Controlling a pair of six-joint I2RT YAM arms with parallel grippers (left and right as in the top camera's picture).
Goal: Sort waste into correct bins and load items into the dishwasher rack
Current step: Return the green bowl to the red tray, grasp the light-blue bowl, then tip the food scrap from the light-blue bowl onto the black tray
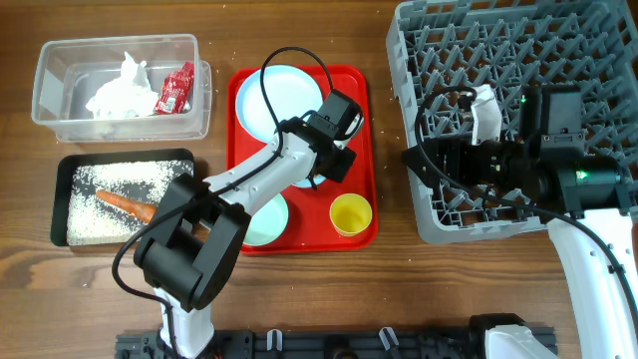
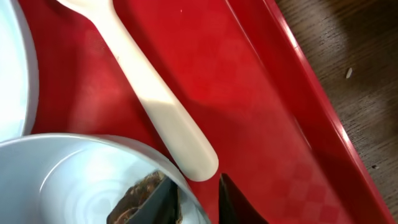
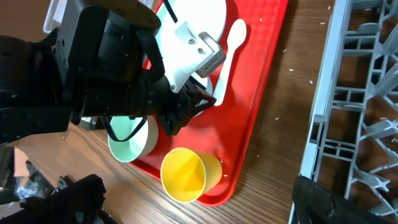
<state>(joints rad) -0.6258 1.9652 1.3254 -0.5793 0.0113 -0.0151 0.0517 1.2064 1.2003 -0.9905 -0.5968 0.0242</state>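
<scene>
- Wooden tabletop (image 1: 90, 289) carries everything; loose white grains lie scattered on the bare wood around the red serving tray (image 1: 364, 120)
- At the far left corner stands the clear tub (image 1: 60, 60); the crumpled white tissue (image 1: 120, 90) and the small red wrapper (image 1: 175, 88) lie inside it, side by side
- Just in front of the tub sits the shallow black tray (image 1: 62, 199); white rice grains (image 1: 100, 214) cover its floor, and the orange carrot (image 1: 125, 203) lies slantwise on top of them
- On the red serving tray the pale-blue plate (image 1: 274, 100) fills the far end; the pale-green bowl (image 1: 267, 221) and the small yellow cup (image 1: 350, 212) stand at the near end, apart from each other, the cup upright and open to the ceiling
- The left gripper (image 2: 194, 186) is low over the middle of that tray, at the light-blue bowl (image 2: 74, 168); its jaws are nearly closed, one finger inside the bowl and one outside, so that they straddle the rim; whether either finger touches the rim I cannot make out from so close a view
- The small brown food lump (image 2: 138, 191) lies in the bowl, right against the inner finger
- The white plastic spoon (image 2: 155, 99) lies flat on the red tray, its handle end just beside the bowl's rim
- The large grey dishwasher rack (image 1: 498, 40) fills the right side of the tabletop; none of the dishes stands among its pegs
- The right gripper (image 1: 417, 160) hangs over the rack's left edge; its jaws are spread wide with nothing between them
</scene>
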